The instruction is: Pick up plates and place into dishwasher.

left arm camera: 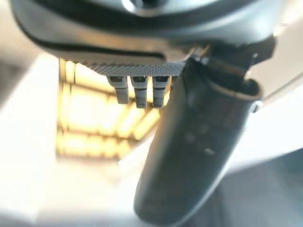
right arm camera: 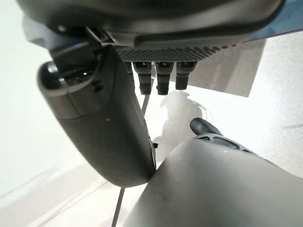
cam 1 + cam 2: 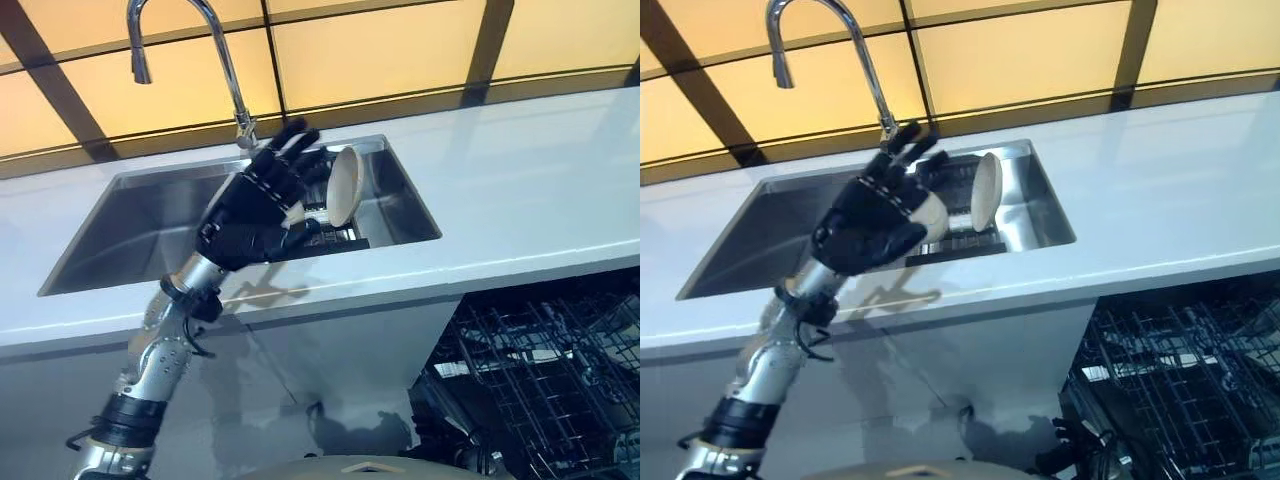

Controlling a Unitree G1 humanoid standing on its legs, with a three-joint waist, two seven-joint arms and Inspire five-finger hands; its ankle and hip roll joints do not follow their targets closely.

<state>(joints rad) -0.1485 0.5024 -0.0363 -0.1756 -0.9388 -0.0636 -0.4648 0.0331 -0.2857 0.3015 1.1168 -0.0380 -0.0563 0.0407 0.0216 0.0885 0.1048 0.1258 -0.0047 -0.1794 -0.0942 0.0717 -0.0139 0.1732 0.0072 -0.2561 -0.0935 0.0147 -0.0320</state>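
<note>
A pale plate point(image 3: 343, 185) stands on edge in a dark rack point(image 3: 338, 238) at the right end of the steel sink point(image 3: 150, 235). My left hand point(image 3: 255, 205) is raised over the sink just left of the plate, its fingers spread and nearly straight, holding nothing. I cannot tell whether it touches the plate. In the left wrist view the fingers point(image 1: 137, 90) point straight out beside the thumb point(image 1: 189, 156). My right hand point(image 2: 104, 123) hangs low over a pale floor, with relaxed fingers and nothing in it.
A curved faucet point(image 3: 225, 60) rises behind the sink. The white countertop point(image 3: 520, 200) runs to the right. Below it, at lower right, the open dishwasher shows its dark wire rack point(image 3: 540, 370).
</note>
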